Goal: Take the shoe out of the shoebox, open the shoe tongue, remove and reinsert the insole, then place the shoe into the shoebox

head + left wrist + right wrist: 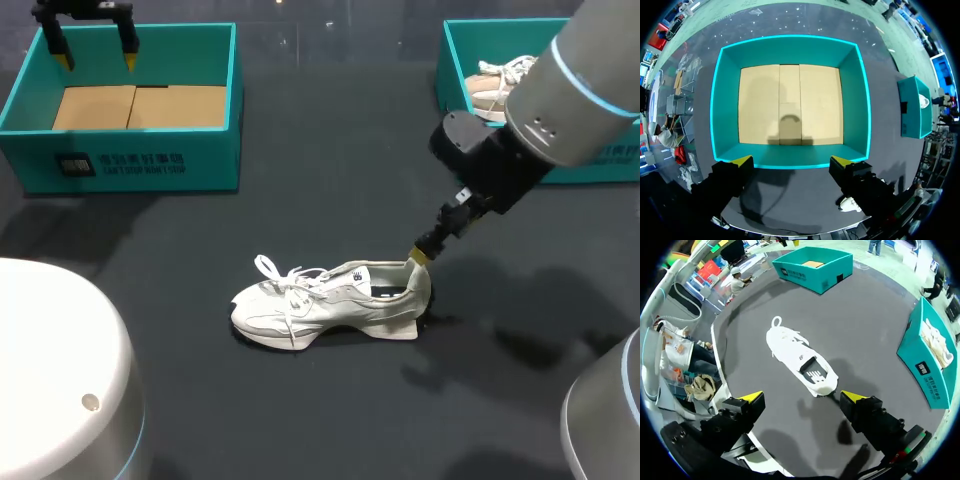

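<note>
Shoe (330,300) sits sole-down on bench (300,200), outside both boxes. Right end effector (420,256) hangs high above the bench, fingers wide, gripping nothing. Left end effector (97,58) hangs wide above teal shoebox (130,160).

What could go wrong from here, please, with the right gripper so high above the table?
1. The right gripper is open high above the shoe, which lies free on the table; a nudge might slide or tip it.
2. The left gripper hangs over the empty shoebox, too far to steady the shoe.
3. The loose laces could snag when the tongue is opened.
</note>
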